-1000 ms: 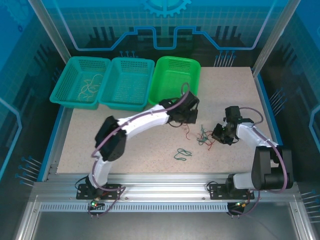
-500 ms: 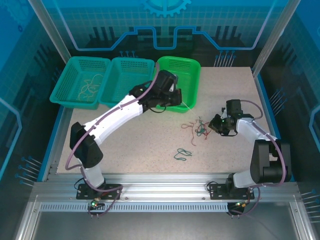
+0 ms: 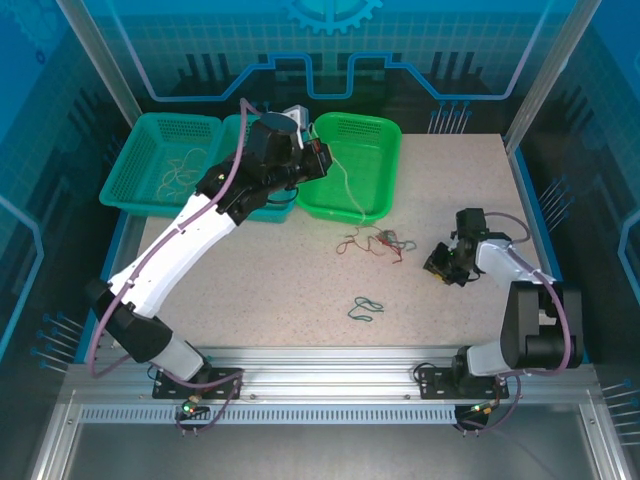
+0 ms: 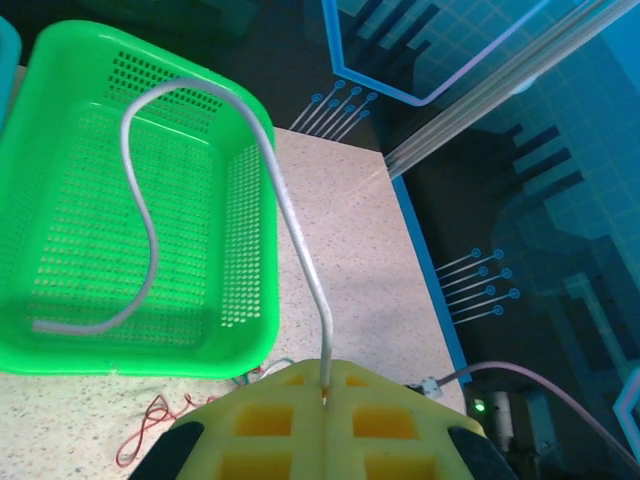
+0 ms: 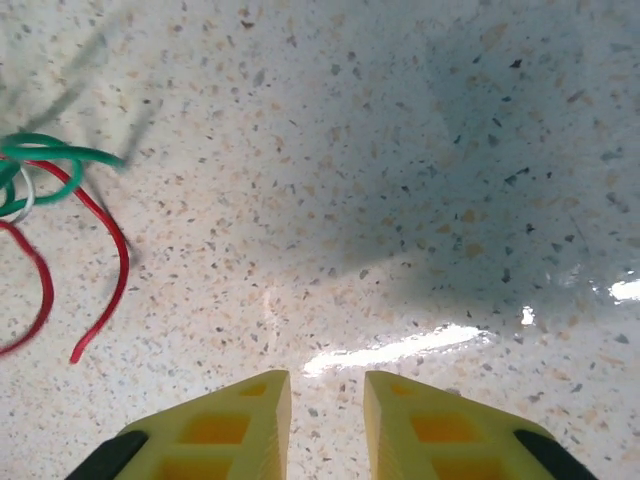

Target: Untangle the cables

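**Operator:** Where does the job stand?

**Inspector:** Your left gripper (image 4: 325, 392) hangs above the bright green plastic basket (image 4: 130, 358), jaws shut on a thin whitish cable (image 4: 152, 235). The cable arcs up, and its loose end dangles over the basket floor. The knot of red and green cables (image 3: 372, 240) lies on the speckled desk (image 3: 250, 280), just in front of that basket. A lone green cable loop (image 3: 365, 307) lies apart, nearer the arm bases.

**Operator:** And the right side?

**Inspector:** Your right gripper (image 5: 327, 392) sits low over bare desk, jaws a narrow gap apart, holding nothing. A red cable end (image 5: 115, 270) lies near, to its left.

**Operator:** Risks?

**Inspector:** Two, in my judgement. The wire enters at the very tip of the jaws, so a jolt could slip it out. Part of the springy curl also crosses the basket rim. Release there and it may tip back onto the knot and tangle again. Carry it further over the basket before you let go.
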Tool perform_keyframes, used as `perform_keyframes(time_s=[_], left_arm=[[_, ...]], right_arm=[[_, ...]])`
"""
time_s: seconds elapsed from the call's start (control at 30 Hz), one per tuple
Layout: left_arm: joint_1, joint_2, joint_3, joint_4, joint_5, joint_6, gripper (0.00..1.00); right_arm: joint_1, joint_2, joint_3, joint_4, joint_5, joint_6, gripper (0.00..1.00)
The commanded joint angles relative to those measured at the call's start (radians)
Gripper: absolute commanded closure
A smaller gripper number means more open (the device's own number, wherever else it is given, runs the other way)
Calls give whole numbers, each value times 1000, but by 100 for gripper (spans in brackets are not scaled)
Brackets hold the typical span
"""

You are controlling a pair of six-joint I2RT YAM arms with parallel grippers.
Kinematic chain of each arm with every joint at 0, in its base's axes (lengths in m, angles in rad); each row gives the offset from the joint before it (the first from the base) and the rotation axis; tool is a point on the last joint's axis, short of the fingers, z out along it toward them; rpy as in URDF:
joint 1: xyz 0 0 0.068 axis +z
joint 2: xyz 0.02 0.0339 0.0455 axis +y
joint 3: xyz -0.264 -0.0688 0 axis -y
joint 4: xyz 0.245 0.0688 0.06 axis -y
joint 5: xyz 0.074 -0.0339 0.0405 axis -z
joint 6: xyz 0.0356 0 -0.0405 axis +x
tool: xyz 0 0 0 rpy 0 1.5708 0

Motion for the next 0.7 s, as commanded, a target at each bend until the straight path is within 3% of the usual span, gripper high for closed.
perform_keyframes(time_s=[0.0, 0.13, 0.2, 0.47, 0.6, 0.67], left_arm=[[27, -13, 81, -28, -30, 33, 100], [36, -9, 97, -16, 7, 19, 100], [36, -8, 86, -20, 23, -3, 100], [35, -75, -20, 13, 23, -45, 100], [35, -107, -57, 5, 12, -37, 100], [35, -126, -82, 10, 5, -35, 100]], right_arm=[[-7, -35, 43, -32, -57, -6, 62], [49, -38, 94, 42, -195, -10, 45], [101, -1, 138, 67, -219, 7, 42], [269, 188, 233, 185, -250, 197, 39], [328, 229, 275, 190, -241, 107, 39], [357, 223, 291, 149, -140, 0, 39]])
